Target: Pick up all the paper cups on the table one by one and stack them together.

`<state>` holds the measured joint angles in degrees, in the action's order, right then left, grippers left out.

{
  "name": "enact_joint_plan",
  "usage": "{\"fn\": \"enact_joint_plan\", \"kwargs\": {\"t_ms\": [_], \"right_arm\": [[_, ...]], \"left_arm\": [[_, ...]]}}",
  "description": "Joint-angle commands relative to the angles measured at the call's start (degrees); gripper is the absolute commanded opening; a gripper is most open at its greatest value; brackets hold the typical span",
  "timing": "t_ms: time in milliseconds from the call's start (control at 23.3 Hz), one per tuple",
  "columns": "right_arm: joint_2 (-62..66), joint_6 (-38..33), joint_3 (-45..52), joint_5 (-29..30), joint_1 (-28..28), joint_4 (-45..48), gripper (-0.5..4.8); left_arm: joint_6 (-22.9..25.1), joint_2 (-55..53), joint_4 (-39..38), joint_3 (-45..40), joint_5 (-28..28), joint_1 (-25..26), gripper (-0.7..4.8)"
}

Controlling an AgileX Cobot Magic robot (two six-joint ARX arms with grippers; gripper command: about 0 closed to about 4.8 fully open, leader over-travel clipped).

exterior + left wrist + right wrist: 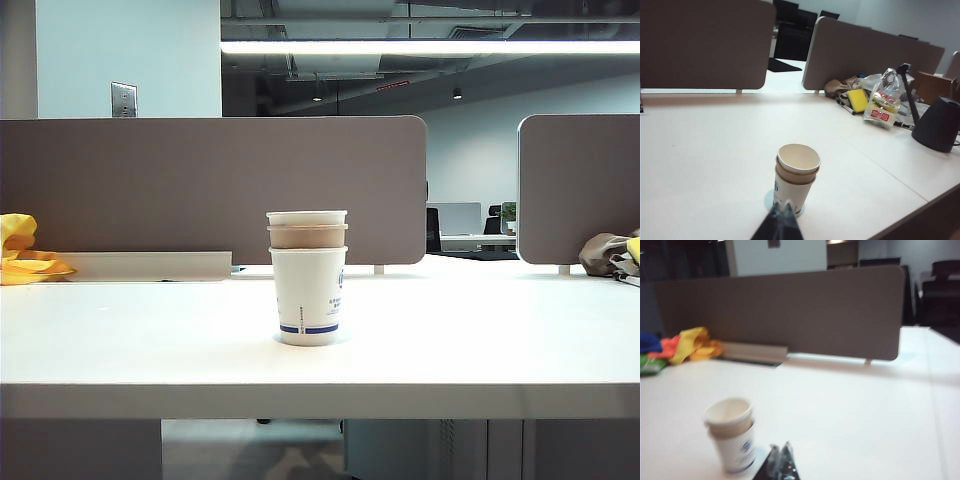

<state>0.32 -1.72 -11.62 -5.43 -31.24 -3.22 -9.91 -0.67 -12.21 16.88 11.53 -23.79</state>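
Three paper cups [307, 280] nested in one upright stack, centre of exterior frame, standing on white desk [130, 350]: white blue-banded cup at bottom, brown cup inside it, white cup on top. Nothing touching stack. Left gripper [782, 220] at bottom edge of left wrist frame, tips together, clenched, empty, high over table, well away from stack [796, 179]. Right gripper [781, 462] at bottom centre of right wrist frame, clenched, empty, beside stack [732, 435] at lower left. Neither arm visible in exterior frame. Grey partition panels [215, 190] behind. Yellow cloth [22, 250] at left edge.
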Motion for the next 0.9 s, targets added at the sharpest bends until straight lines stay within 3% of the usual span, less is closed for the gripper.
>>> {"fn": "enact_joint_plan", "kwargs": {"t_ms": [43,558,730,901], "right_arm": [[0.0,-0.2,1.0,5.8,-0.2,-0.1,-0.06],[0.1,-1.9,4.6,6.9,-0.6,-0.9,-0.05],[0.1,-1.8,6.6,6.7,-0.6,-1.0,-0.05],[0.1,-3.0,8.9,7.1,-0.6,-0.8,-0.05]], "left_arm": [[-0.1,0.3,0.7,-1.6,0.1,0.1,-0.06],[-3.2,0.3,1.1,-8.2,-2.4,0.1,-0.05],[1.1,0.3,0.5,-8.2,-4.2,0.2,-0.05],[1.6,0.3,0.8,-9.9,-8.3,0.2,-0.05]]}}
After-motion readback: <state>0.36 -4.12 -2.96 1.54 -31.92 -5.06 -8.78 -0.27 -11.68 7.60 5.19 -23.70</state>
